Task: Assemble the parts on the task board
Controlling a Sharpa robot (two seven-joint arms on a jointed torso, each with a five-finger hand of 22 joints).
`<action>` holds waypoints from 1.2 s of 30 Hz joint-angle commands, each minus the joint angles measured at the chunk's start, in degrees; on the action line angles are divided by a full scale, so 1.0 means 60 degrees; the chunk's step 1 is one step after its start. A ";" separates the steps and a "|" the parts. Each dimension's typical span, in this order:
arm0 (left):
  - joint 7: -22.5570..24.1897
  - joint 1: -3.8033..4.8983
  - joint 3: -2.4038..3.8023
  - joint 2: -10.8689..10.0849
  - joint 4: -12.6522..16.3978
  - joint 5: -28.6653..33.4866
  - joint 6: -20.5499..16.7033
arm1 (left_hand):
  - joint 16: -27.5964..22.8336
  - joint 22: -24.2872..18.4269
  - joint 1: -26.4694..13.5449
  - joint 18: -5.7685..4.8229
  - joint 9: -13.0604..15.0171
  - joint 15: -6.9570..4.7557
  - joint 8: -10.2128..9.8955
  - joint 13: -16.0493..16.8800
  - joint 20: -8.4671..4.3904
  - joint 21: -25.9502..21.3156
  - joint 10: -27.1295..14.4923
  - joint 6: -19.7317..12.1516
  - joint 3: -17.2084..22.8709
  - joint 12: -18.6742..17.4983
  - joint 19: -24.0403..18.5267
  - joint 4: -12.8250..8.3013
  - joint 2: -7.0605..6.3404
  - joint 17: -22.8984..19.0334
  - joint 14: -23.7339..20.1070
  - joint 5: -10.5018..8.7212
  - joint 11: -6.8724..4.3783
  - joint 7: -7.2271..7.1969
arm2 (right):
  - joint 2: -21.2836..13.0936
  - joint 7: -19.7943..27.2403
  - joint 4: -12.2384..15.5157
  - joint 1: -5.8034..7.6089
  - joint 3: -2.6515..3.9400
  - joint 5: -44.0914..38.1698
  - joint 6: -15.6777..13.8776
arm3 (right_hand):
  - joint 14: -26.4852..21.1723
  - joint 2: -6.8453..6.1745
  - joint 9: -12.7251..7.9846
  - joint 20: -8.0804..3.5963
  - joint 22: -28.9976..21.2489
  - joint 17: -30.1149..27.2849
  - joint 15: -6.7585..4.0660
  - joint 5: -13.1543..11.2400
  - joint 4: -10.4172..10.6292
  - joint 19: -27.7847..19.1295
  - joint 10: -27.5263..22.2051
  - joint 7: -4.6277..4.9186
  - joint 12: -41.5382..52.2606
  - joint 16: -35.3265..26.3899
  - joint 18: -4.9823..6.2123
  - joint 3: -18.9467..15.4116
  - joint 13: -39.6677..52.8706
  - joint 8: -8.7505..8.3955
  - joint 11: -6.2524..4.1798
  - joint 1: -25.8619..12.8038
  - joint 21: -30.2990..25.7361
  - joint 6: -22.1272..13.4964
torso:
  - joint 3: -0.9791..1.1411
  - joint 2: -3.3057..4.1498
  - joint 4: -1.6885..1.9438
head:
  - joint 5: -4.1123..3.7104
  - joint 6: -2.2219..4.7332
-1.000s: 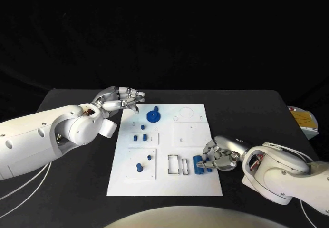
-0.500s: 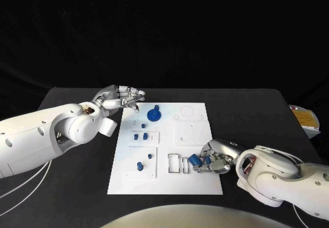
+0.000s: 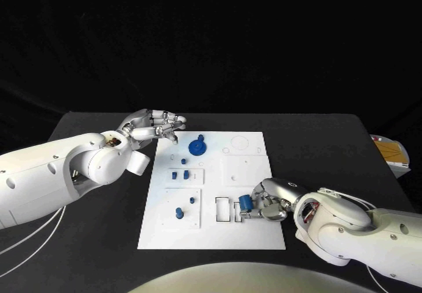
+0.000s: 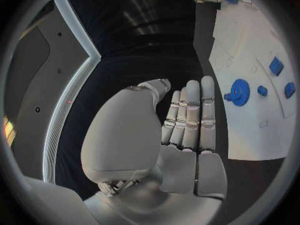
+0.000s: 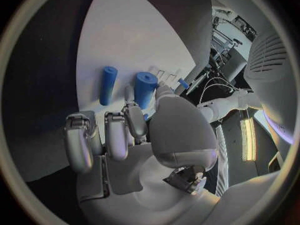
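Observation:
The white task board (image 3: 250, 235) lies mid-table. My right hand (image 3: 271, 204) hovers over its right side and pinches a thick blue cylinder (image 3: 245, 201) (image 5: 145, 89) between thumb and fingers, just beside the rectangular slots (image 3: 227, 210). A thinner blue cylinder (image 5: 107, 85) lies flat on the board beside it. A blue gear (image 3: 197, 148) (image 4: 239, 90) sits near the board's far end. Small blue parts (image 3: 178, 213) stand down the left side. My left hand (image 3: 157, 127) (image 4: 187, 120) hovers at the board's far left corner, fingers extended, holding nothing.
A yellow and white object (image 3: 391, 152) sits at the table's right edge. Black table (image 3: 325, 140) surrounds the board on all sides. My left forearm (image 3: 61, 177) spans the table's left part.
My right hand has moved slightly left with the blue cylinder, closer to the rectangular slots. The left hand has stayed still.

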 commanded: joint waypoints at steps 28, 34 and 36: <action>-0.0083 0.0000 0.0000 0.0000 0.0040 0.0006 0.0270 | -0.0063 0.0000 0.0008 0.0058 0.0013 0.0044 -0.0031 -0.0018 0.0024 0.0004 -0.0090 -0.0086 -0.0024 -0.0030 0.0091 -0.0090 0.0048 -0.0021 -0.0003 0.0016 -0.0011 0.0062 | -0.0194 0.0418 0.0437 0.0236 -0.0021 0.2589 -0.1602 | 0.0705 -0.0171 0.0032 -0.0211 0.2504 0.0908 -0.0204 0.1793 -0.0026 0.0994 0.0156 -0.0170 0.0077 0.0101 -0.0060 0.2548 0.0413 0.0031 -0.0170 0.2121 0.0066 0.0226 | -0.0016 -0.0007 -0.0001 | -0.0014 0.0048; -0.0088 0.0000 -0.0002 0.0006 0.0040 0.0000 0.0310 | -0.0068 0.0011 0.0065 0.0059 0.0014 0.0039 -0.0030 -0.0021 0.0015 0.0016 -0.0091 -0.0090 0.0009 -0.0027 0.0100 -0.0139 0.0060 -0.0025 -0.0009 0.0022 -0.0012 0.0063 | 0.0063 0.0536 0.0396 0.0253 -0.0020 0.2881 -0.1207 | 0.0707 -0.0331 0.0073 -0.0206 0.2509 0.0921 -0.0198 0.1789 -0.0009 0.1000 0.0175 -0.0161 0.0071 0.0105 -0.0064 0.2777 0.0417 0.0061 -0.0162 0.1646 0.0082 0.0248 | -0.0013 -0.0008 0.0011 | 0.0008 0.0021; -0.0089 0.0000 -0.0002 0.0007 0.0041 -0.0003 0.0318 | -0.0068 0.0011 0.0065 0.0059 0.0014 0.0039 -0.0030 -0.0021 0.0015 0.0016 -0.0091 -0.0090 0.0009 -0.0027 0.0100 -0.0139 0.0060 -0.0025 -0.0009 0.0022 -0.0012 0.0063 | 0.0158 0.0554 0.0366 0.0255 -0.0020 0.2945 -0.1029 | 0.0709 -0.0393 0.0091 -0.0195 0.2507 0.0929 -0.0190 0.1827 -0.0002 0.0998 0.0177 -0.0152 0.0038 0.0107 -0.0063 0.2789 0.0396 0.0071 -0.0152 0.1179 0.0077 0.0271 | -0.0013 -0.0009 0.0006 | 0.0015 0.0015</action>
